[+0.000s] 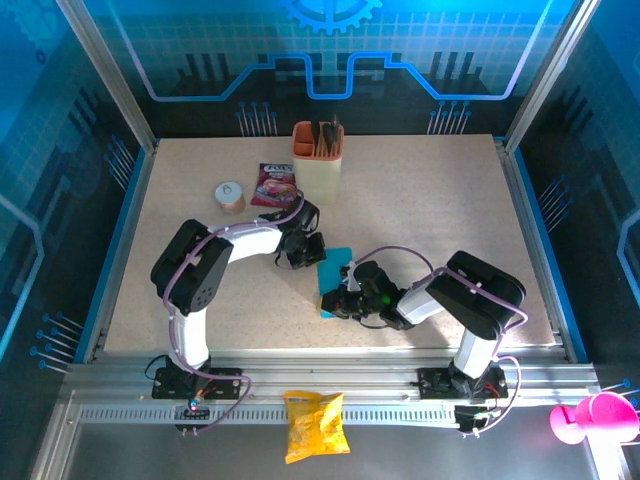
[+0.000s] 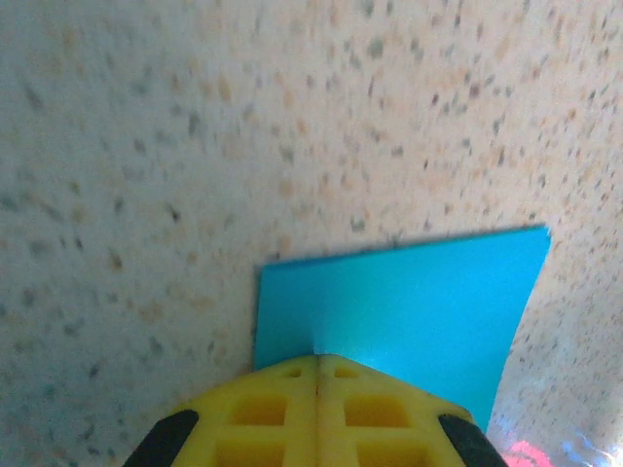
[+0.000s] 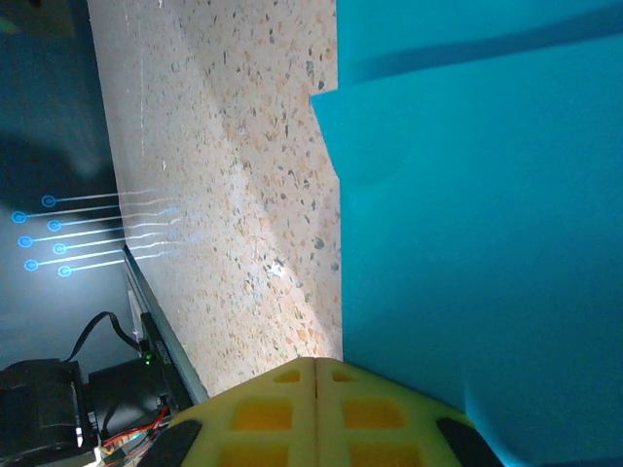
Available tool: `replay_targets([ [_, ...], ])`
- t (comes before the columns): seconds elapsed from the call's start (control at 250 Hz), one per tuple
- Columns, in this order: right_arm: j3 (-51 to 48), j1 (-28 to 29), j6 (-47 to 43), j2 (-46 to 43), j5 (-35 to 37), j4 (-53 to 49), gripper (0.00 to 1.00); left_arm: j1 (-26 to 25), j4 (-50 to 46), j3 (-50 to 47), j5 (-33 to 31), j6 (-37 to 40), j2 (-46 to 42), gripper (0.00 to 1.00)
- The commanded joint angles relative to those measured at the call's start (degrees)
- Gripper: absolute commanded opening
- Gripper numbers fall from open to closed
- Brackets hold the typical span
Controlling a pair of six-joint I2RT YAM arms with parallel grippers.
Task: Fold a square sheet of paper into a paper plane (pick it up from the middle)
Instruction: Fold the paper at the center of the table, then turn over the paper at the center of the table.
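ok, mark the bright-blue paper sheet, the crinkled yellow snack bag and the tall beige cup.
bright-blue paper sheet [image 1: 335, 268], top external view, its exposed flat middle.
yellow snack bag [image 1: 315, 427], top external view, centre of the bag.
beige cup [image 1: 317, 180], top external view, its side wall.

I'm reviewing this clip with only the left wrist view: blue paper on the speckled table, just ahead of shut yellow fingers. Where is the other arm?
Observer: In the top view, the right gripper is at the near end of the square sheet of paper. The left gripper is at the sheet's far-left edge.
Operator: Is the right one open?
Observer: No. The right wrist view shows its fingers pressed together at the paper's edge.
Operator: Is the sheet lying as one flat layer?
Observer: Not quite. The right wrist view shows one blue layer overlapping another, with a shadow band between them.
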Motion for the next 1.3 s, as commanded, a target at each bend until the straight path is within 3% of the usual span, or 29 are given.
replay_targets([
  [0.0, -6.4, 0.3, 0.4, 6.0, 2.9, -22.4, 0.00, 5.0, 0.6, 2.8, -12.7, 2.9, 4.4, 0.06],
  [0.391, -6.9, 0.3, 1.2, 5.6, 2.4, -19.9, 0.00, 7.7, -3.6, 11.5, -14.5, 4.9, 8.3, 0.05],
  [0.663, -1.6, 0.3, -1.3, 2.2, -2.3, -15.9, 0.00, 5.1, 1.2, 3.6, -7.7, 7.6, -3.8, 0.07],
  [0.947, 12.6, -2.7, -9.4, -15.3, -1.2, -37.1, 0.00, 1.9, 6.2, -12.3, -3.4, 4.6, -18.3, 0.11],
  [1.131, 15.4, -11.0, -15.8, -29.5, 3.2, -54.7, 0.00, -2.0, 7.1, -17.4, -2.6, 2.7, -25.4, 0.12],
  [1.262, 12.4, -18.9, -18.3, -35.5, 1.7, -59.3, 0.00, -7.0, 9.2, -18.7, -1.9, 1.5, -27.2, 0.12],
  [1.298, 11.7, -20.4, -19.0, -36.0, 1.0, -59.7, 0.06, -8.3, 9.7, -18.7, -1.8, 1.4, -27.2, 0.12],
])
